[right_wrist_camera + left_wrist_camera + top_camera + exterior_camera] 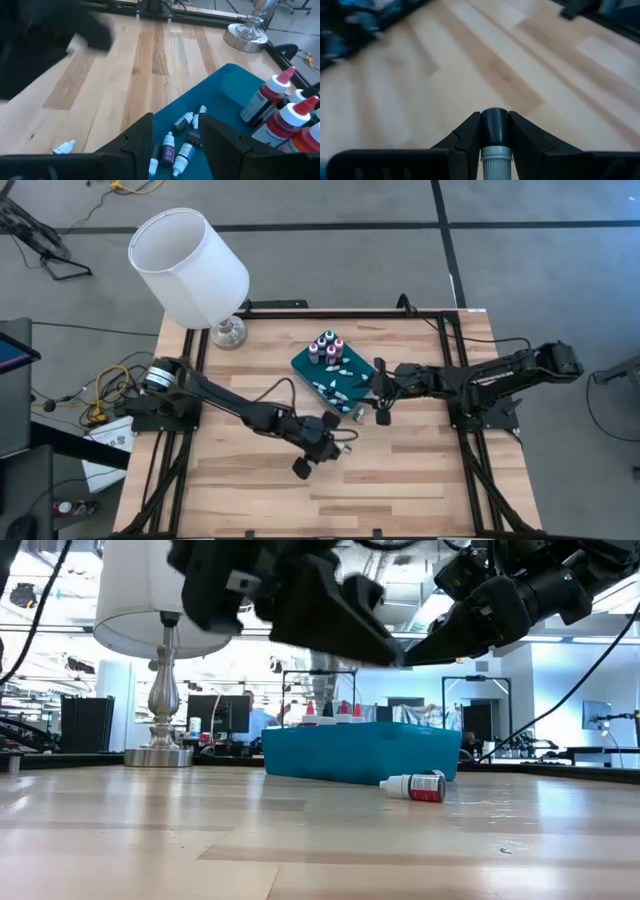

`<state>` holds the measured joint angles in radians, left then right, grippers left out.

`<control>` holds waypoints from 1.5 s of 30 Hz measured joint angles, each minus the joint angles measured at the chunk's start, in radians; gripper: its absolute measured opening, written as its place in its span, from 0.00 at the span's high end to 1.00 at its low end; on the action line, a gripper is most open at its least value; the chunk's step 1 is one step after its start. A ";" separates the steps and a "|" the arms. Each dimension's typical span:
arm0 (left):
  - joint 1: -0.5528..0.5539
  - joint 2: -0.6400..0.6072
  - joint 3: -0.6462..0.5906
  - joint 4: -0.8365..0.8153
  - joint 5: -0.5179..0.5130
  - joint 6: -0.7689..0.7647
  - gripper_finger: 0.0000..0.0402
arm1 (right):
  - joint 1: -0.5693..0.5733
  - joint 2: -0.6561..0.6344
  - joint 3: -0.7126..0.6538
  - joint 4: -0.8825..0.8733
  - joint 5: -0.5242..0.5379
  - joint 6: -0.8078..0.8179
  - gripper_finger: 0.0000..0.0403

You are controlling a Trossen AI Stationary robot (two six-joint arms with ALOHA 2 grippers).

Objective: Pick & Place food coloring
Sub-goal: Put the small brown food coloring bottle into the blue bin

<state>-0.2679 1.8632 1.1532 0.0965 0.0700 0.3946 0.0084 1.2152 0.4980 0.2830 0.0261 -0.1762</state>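
A teal tray [308, 366] sits mid-table. Larger red-capped bottles [272, 97] stand at its far end, and several tiny dropper bottles [175, 145] lie on its floor. One tiny red bottle [417, 786] lies on its side on the table by the tray's near right corner; it also shows in the high view [357, 412]. My left gripper [343, 442] is near the tray's near side, above the table, shut on a tiny dark bottle [495, 132]. My right gripper [175, 125] is open and empty, above the tray's right part [378, 395]. My left gripper pinches the tiny bottle between its two fingers, on the dark body [495, 125]. The dark end points out past the fingertips. The whitish ribbed cap [495, 157] lies back between the fingers. The bottle lies along the fingers, lifted clear of the table.
A white-shaded lamp [190, 265] stands on its metal base [228, 332] at the table's far left. Black frame rails [455, 360] run along the left, right and far edges. Bare wood [400, 480] spreads over the table's near half.
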 joint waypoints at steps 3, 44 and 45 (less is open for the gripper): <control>0.006 -0.059 -0.012 -0.024 -0.094 0.023 0.80 | 0.015 0.000 0.000 -0.008 0.000 -0.008 0.63; 0.407 -0.044 -0.065 0.034 -0.245 -0.032 0.80 | 0.527 -0.136 0.001 -0.002 0.348 0.285 0.63; 0.412 -0.043 -0.065 0.033 -0.227 -0.025 0.80 | 0.528 -0.130 0.001 0.000 0.348 0.290 0.63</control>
<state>0.1437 1.8198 1.0882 0.1298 -0.1565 0.3692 0.5368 1.0853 0.4985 0.2831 0.3743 0.1135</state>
